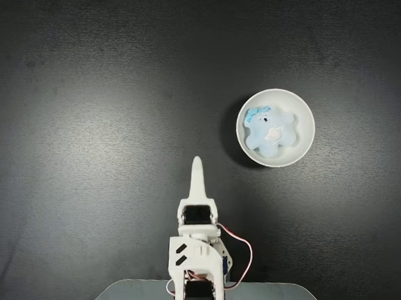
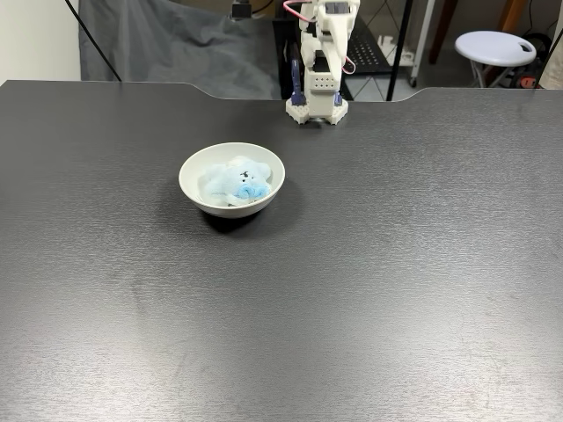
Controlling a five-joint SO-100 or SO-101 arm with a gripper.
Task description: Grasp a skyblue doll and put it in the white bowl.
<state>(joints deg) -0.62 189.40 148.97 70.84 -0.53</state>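
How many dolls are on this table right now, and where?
1. The skyblue doll lies inside the white bowl, clear of the claw. Both fixed views agree; nothing on the table could hide another.

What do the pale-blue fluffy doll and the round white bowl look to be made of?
Pale-blue fluffy doll: soft plush fabric, judging by its fuzzy matte surface. Round white bowl: smooth and glossy, probably glazed ceramic, though hard plastic is possible.
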